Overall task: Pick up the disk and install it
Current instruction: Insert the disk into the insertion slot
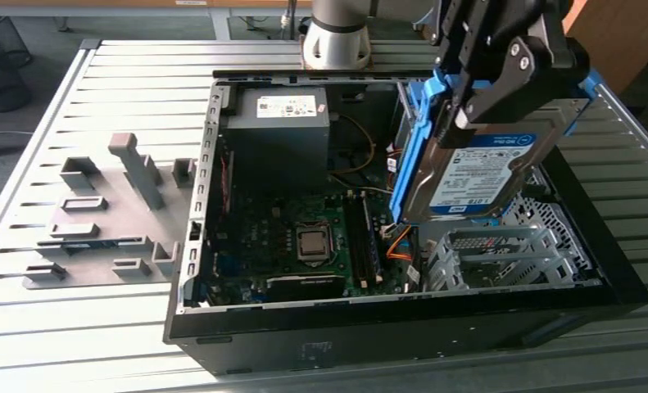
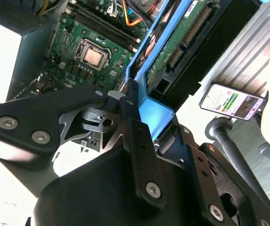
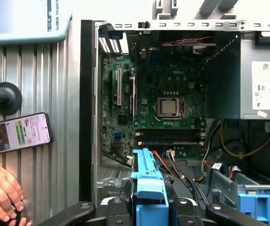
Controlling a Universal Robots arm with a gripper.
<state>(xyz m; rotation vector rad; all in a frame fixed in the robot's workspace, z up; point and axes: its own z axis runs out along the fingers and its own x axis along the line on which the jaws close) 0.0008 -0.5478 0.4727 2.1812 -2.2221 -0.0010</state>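
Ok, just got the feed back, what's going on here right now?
The arm's gripper is clamped on the disk and holds it tilted on edge above the open computer case, over the corner with the metal drive cage. The disk is not seated in the case yet. In the first wrist view, a person's hand is near a phone, off to the side of the case.
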